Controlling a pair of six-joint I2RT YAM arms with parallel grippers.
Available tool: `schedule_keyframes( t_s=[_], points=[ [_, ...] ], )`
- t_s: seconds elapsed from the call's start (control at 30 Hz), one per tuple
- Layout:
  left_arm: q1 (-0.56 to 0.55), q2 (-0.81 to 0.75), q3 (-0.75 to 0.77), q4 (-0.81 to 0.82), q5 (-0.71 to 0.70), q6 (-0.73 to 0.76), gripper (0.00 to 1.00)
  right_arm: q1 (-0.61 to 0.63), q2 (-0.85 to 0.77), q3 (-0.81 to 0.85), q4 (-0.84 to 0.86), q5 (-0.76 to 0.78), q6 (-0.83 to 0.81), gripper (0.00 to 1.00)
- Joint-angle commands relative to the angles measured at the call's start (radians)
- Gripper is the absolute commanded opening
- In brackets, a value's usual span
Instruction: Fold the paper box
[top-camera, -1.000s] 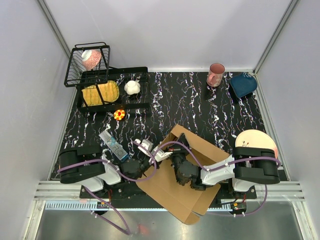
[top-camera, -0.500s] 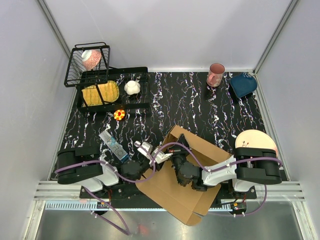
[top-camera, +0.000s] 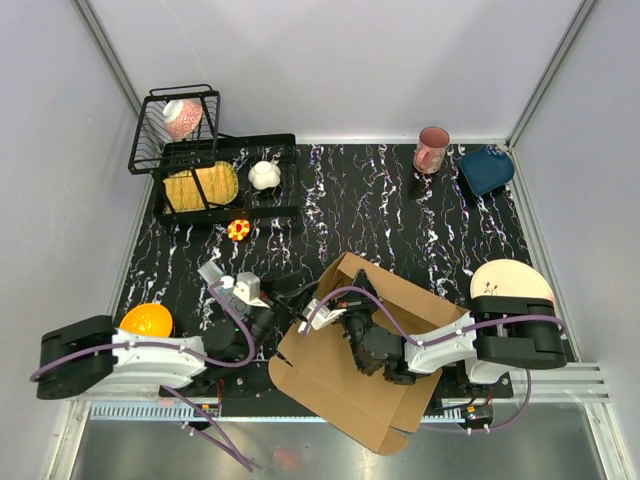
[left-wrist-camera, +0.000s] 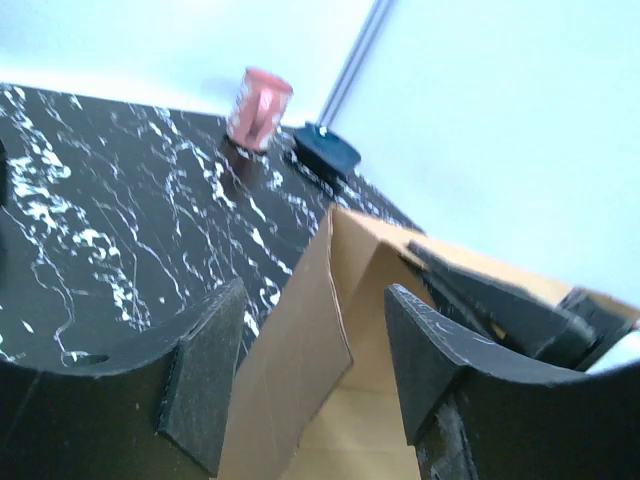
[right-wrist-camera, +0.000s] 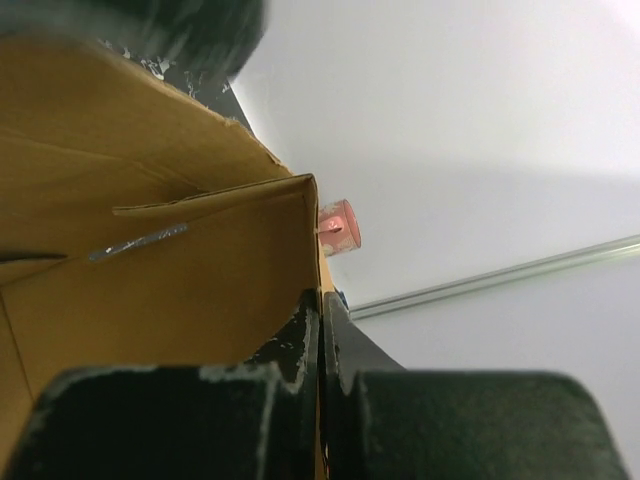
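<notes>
The paper box (top-camera: 345, 385) is a brown cardboard sheet with raised walls, lying at the table's near edge between the two arms. My right gripper (top-camera: 345, 303) is shut on the upper edge of one raised wall; in the right wrist view its pads (right-wrist-camera: 308, 335) pinch that wall of the box (right-wrist-camera: 150, 250). My left gripper (top-camera: 297, 295) stands open at the box's left corner. In the left wrist view a raised flap of the box (left-wrist-camera: 300, 370) stands between its spread fingers (left-wrist-camera: 205, 375), and neither finger presses on it.
An orange round thing (top-camera: 146, 320) lies by the left arm, with a small packet (top-camera: 213, 272) beside it. A dish rack (top-camera: 225, 180) and a wire basket (top-camera: 175, 125) stand at the back left. A pink mug (top-camera: 432, 150) and a blue dish (top-camera: 487, 168) sit at the back right, a plate (top-camera: 510, 278) at the right.
My left gripper has opened and let go of the box's flap. The left arm has swung back to the left, uncovering the orange thing. The right gripper still holds its wall.
</notes>
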Motion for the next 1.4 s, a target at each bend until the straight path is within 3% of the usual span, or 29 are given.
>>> schedule_keyframes(
  t_s=[0.0,0.27,0.37,0.47,0.7,0.83,1.03,1.37],
  points=[
    [0.001,-0.111,-0.125,0.01,-0.058,0.078,0.62,0.004,-0.003,-0.009,0.004,0.029,0.042,0.01],
    [0.004,-0.282,-0.15,-0.174,-0.12,0.055,0.63,0.002,0.012,-0.009,0.018,0.026,0.039,0.0],
    [0.02,-0.278,-0.141,-0.29,-0.163,0.012,0.62,0.004,0.009,-0.008,0.021,0.026,0.039,0.0],
    [0.037,-0.185,-0.102,-0.332,-0.102,0.0,0.61,0.002,0.006,-0.006,0.021,0.02,0.045,0.0],
    [0.037,0.165,-0.11,-0.024,-0.006,-0.003,0.58,0.008,-0.005,-0.009,0.007,0.02,0.06,0.0],
    [0.037,0.279,-0.133,0.212,0.023,0.006,0.59,0.011,-0.014,-0.008,0.0,0.02,0.065,0.0],
    [0.037,0.435,-0.105,0.423,0.092,0.033,0.64,0.013,-0.019,-0.006,-0.005,0.02,0.074,0.0],
    [0.037,0.494,-0.062,0.433,0.075,0.013,0.82,0.014,-0.032,-0.005,-0.034,0.014,0.095,0.0]
  ],
)
